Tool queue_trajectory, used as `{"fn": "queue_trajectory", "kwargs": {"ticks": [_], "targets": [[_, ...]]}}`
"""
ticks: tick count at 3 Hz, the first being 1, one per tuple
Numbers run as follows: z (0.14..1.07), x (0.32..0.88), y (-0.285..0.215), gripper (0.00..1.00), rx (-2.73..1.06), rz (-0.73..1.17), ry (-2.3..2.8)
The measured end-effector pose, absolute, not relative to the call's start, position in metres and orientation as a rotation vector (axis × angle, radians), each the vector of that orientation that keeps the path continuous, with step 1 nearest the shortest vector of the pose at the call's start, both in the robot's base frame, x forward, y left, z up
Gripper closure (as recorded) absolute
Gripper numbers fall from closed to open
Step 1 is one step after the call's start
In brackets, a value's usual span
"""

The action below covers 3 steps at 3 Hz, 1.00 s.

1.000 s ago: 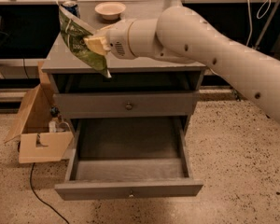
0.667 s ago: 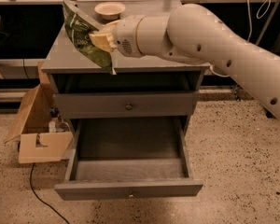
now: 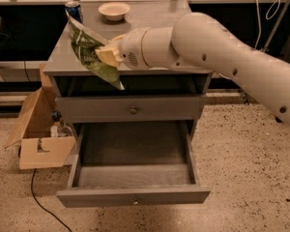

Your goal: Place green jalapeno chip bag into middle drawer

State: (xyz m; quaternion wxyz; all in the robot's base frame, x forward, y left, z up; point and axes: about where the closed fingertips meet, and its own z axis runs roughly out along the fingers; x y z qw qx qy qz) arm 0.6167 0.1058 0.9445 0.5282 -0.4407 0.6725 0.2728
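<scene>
No print was readable on the green jalapeno chip bag (image 3: 88, 53), which the gripper (image 3: 107, 57) clamped over the worktop's front-left edge.

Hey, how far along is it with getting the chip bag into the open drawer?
Done: the drawer is pulled open and looks empty. In hand: the claw grips the chip bag, held up over the cabinet top's front edge. Left: lower the bag into the drawer and let go.

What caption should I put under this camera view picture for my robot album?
The gripper holds the green jalapeno chip bag at the cabinet's front edge, the middle drawer open below.
</scene>
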Motion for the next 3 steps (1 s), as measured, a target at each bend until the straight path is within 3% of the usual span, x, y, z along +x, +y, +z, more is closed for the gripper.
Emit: {"fn": "queue_trajectory", "kwargs": {"ticks": [1,3], "targets": [[0.896,0.593,0.093,1.00,-1.029,0.664,1.711],[0.748,0.550,0.010,1.00,-0.778,0.635,1.967]]}}
